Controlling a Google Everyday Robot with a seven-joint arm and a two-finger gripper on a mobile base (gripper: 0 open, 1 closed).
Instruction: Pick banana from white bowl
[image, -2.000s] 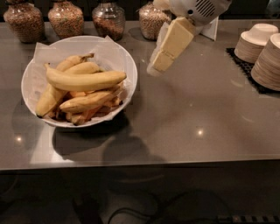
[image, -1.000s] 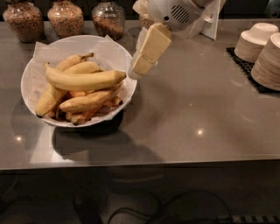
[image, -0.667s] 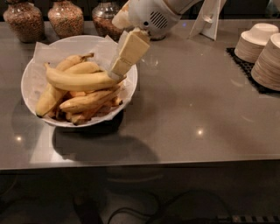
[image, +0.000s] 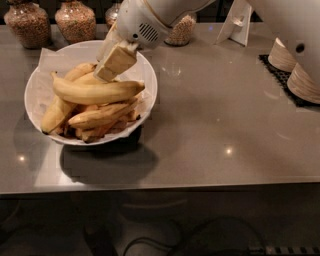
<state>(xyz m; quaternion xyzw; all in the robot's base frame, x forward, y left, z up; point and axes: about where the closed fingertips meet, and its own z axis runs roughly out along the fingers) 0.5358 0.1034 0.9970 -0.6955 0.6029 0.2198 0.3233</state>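
Banana (image: 95, 91): showing smooth pale yellow, tip showing dark.
White bowl (image: 151, 85): showing plain white.
Smaller bananas (image: 100, 120): showing orange-brown bruising.
Gripper (image: 107, 70), hanging over the bowl: showing cream.
Table (image: 215, 120): showing glossy grey.

1 bowl (image: 35, 85) w/ approx. 6 bananas (image: 95, 92); they overlap, exact no. unclear. 4 jars (image: 75, 21) at back, 2 partly hidden. 2 dish stacks (image: 303, 83) at right. 1 card stand (image: 235, 22). 1 gripper (image: 113, 65), over bowl's back half.
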